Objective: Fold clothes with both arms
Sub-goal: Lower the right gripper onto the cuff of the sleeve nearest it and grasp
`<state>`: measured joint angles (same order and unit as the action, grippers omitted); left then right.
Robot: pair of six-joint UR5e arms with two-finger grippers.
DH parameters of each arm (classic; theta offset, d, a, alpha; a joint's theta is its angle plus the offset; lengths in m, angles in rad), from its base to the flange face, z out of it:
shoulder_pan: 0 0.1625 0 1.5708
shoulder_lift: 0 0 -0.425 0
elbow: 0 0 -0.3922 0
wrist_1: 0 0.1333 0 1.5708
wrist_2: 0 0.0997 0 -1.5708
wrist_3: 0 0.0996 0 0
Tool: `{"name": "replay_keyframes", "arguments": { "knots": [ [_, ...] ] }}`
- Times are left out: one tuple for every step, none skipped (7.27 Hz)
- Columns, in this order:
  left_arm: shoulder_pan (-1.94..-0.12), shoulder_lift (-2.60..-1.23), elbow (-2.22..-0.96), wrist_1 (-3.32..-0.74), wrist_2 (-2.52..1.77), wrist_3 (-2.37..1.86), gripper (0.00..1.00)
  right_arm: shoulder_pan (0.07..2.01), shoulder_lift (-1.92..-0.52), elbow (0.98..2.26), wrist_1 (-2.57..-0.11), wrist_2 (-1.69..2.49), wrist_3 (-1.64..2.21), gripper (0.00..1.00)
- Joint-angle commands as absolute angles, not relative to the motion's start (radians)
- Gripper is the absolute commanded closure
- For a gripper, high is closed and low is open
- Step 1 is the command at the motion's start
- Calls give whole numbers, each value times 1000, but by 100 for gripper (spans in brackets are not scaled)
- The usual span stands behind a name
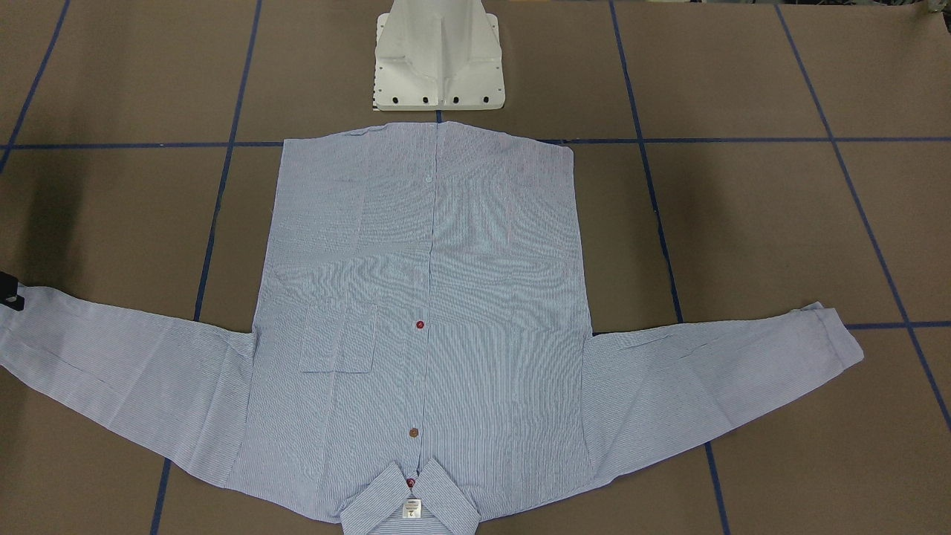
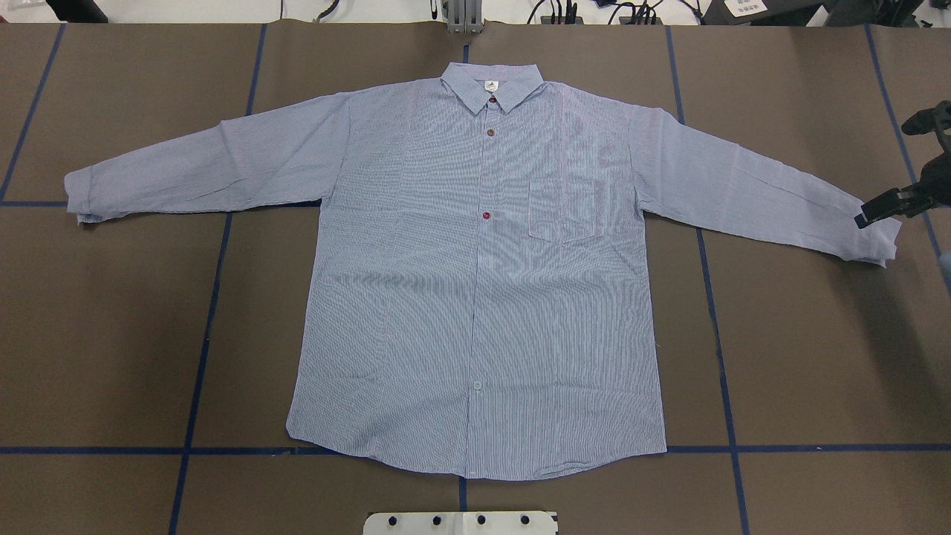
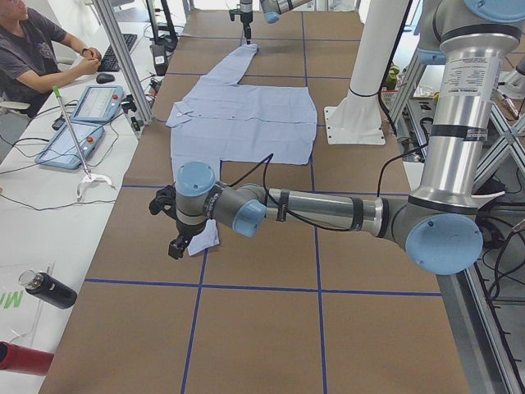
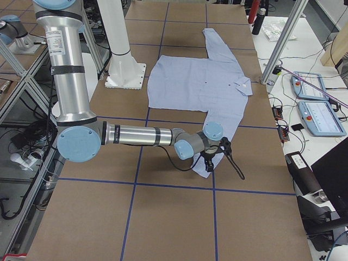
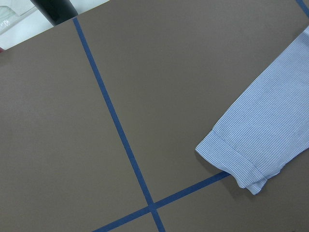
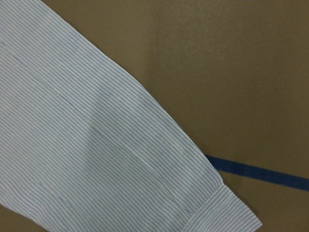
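A light blue-and-white finely striped long-sleeved shirt (image 2: 475, 297) is laid flat and face up in the middle of the brown table (image 2: 817, 357), buttoned down the front. Its collar (image 2: 490, 85) is turned away from the robot, and its hem is set just in front of the white pedestal base (image 1: 438, 56). A chest pocket (image 2: 566, 212) is seen on the half toward the robot's right. Both sleeves are spread out sideways and slanted slightly back toward the robot. The left cuff (image 5: 236, 162) is laid across one of the blue tape lines (image 5: 193, 189) that divide the table into squares. The left gripper (image 3: 176, 245) is held just beside that cuff, at the end of a low, outstretched arm; whether it is released or clenched cannot be told, but no cloth is touched. The right cuff (image 2: 880, 241) is reached by the right gripper (image 2: 875, 210), which is placed at the sleeve's outer end. Its fingers cannot be made out well enough to tell whether they are parted or closed, but they are not grasping the fabric. A seated person (image 3: 33, 49) is seen at a white desk beside the table.
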<state>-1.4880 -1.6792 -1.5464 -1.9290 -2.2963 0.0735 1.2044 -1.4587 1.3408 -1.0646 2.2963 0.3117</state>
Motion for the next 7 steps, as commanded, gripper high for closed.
{"name": "replay_keyframes", "arguments": {
  "knots": [
    [-1488,-1678,-1548,-1930,-2296,74,0,1198,-1468,1322,-1063,2287,316,0],
    [-1488,-1678,-1551,-1930,-2296,74,0,1197,-1471,1318,-1066,2292,316,0],
    [-1488,-1678,-1552,-1930,-2296,74,0,1195,-1473,1309,-1066,2295,316,0],
    [-1488,-1678,-1552,-1931,-2296,74,0,1190,-1474,1308,-1071,2296,316,0],
    [-1488,-1680,-1552,-1931,-2296,74,0,1178,-1474,1296,-1071,2295,318,1],
    [-1488,-1680,-1554,-1931,-2296,74,0,1169,-1474,1289,-1072,2292,316,2],
    [-1488,-1680,-1552,-1931,-2296,74,0,1166,-1474,1286,-1074,2293,318,2]
  ]
}}
